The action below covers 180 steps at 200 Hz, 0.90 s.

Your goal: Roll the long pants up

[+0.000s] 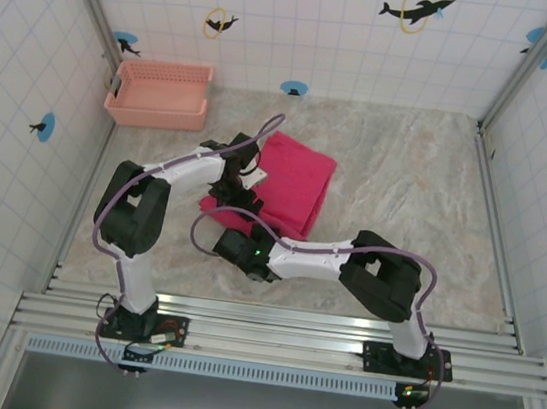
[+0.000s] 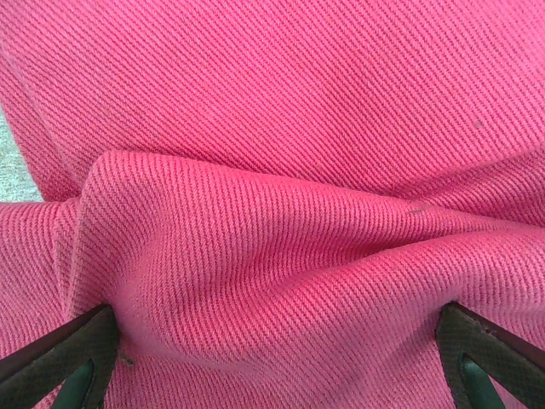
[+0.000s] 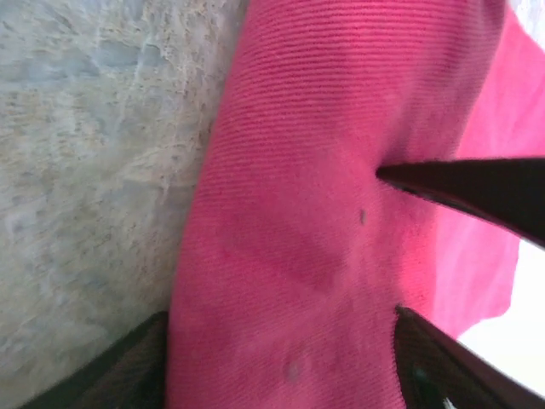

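Left wrist view: a thick fold of the long pants (image 2: 281, 111) humps up right under the lens. The twill weave is plain to see.

- Left pincer (image 2: 277, 311): released, fingers (image 2: 72, 358) spread wide. One dark tip sits at each end of the hump and both touch cloth. Reads as straddling the fold rather than biting it. A wide stance probably suits pushing a roll along instead of pinching one spot.
- Right pincer (image 3: 281, 315): also spread, not clenched. The rounded edge of the cloth fills the gap between its tips. Bare marbled desk (image 3: 85, 170) lies just beside that edge, so this pincer is at the outer border of the garment.

Top view: the pants lie left of centre on the desk as a compact slab, already folded over on itself, with no separate legs showing. Both arms converge on its near-left end, the left from the side and the right reaching across from the right. Two contact points on one end likely keep the roll square as it turns.

The pink basket (image 1: 159, 94) stands in the far-left corner, apart from the cloth and not involved.

Judgement: rolling is at an early stage, with most of the slab still flat beyond the pincers. The main risk is the soft cloth slipping out from the open tips, or one side running ahead so the roll skews.
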### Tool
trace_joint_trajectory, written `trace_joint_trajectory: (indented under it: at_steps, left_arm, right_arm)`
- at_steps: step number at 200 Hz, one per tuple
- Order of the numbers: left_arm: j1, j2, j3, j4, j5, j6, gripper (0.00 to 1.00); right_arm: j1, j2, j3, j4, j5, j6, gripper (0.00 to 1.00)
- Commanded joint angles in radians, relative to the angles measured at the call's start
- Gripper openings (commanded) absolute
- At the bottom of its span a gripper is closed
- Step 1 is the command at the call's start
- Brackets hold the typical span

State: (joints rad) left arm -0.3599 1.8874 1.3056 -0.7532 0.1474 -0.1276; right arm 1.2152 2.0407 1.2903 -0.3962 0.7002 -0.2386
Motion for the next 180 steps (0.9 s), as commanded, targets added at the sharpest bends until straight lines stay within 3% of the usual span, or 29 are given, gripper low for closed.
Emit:
trace_joint_trajectory:
  at_steps: [1, 13, 29, 69, 117, 180]
  left_arm:
    - [0.0, 0.04, 0.003, -0.056, -0.035, 0.031, 0.97]
    - [0.001, 0.04, 0.007, -0.059, -0.034, 0.031, 0.97]
    - [0.003, 0.036, 0.015, -0.069, -0.035, 0.035, 0.97]
    - [0.004, -0.013, 0.069, -0.132, -0.082, 0.062, 0.97]
    - [0.04, -0.143, 0.191, -0.226, -0.144, 0.082, 0.97]
    - [0.049, -0.266, 0.176, -0.266, -0.181, 0.107, 0.97]
  right_arm:
    - [-0.03, 0.094, -0.011, -0.043, 0.005, -0.006, 0.51]
    - [-0.041, 0.095, -0.016, -0.037, -0.013, 0.004, 0.38]
    - [-0.048, 0.078, -0.033, -0.028, -0.054, 0.0, 0.28]
    - [-0.058, -0.027, -0.024, -0.151, -0.317, -0.059, 0.15]
    - [-0.149, -0.139, 0.134, -0.425, -0.857, -0.039, 0.14]
    - [-0.299, -0.132, 0.208, -0.436, -1.421, 0.111, 0.14]
